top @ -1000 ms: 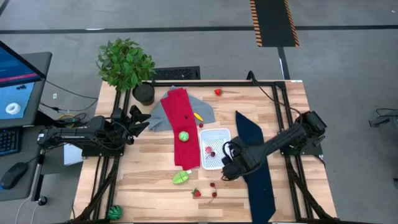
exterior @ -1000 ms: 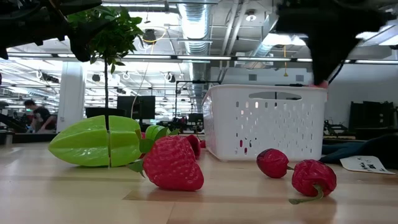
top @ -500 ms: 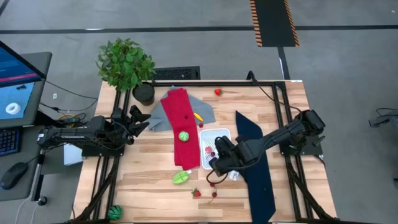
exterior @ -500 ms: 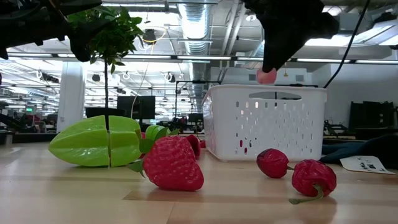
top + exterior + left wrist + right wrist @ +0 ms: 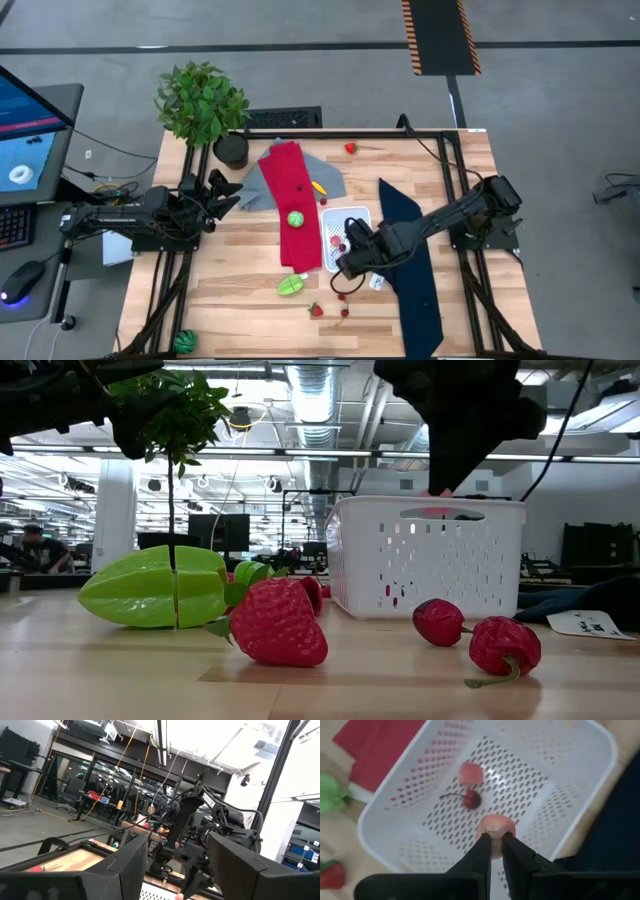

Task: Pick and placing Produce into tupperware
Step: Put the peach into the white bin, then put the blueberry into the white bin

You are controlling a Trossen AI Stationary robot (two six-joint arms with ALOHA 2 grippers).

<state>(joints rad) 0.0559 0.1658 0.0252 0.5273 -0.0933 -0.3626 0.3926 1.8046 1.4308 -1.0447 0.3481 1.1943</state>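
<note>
Loose produce on the tabletop: strawberry point(image 5: 277, 622), star fruit point(image 5: 155, 599) and two small red pieces lie outside the tub, near its front.
Right hand point(image 5: 494, 842): clamped on a pink piece point(image 5: 495, 828), poised over the tupperware point(image 5: 410, 795), which holds two items.
Risk: I'd say a high release could bounce it over the low wall.
Left hand point(image 5: 225, 190): parked at the table's left edge, fingers apart, empty.

Two arms, matte black, chunky jointed segments. Right tool point(image 5: 495, 851): two slim dark fingers point(image 5: 479, 855), flat-sided, tapering toward tips. Left tool point(image 5: 175, 865): broad angular black fingers point(image 5: 132, 865). Black cable trailing from right arm in low view.
</note>
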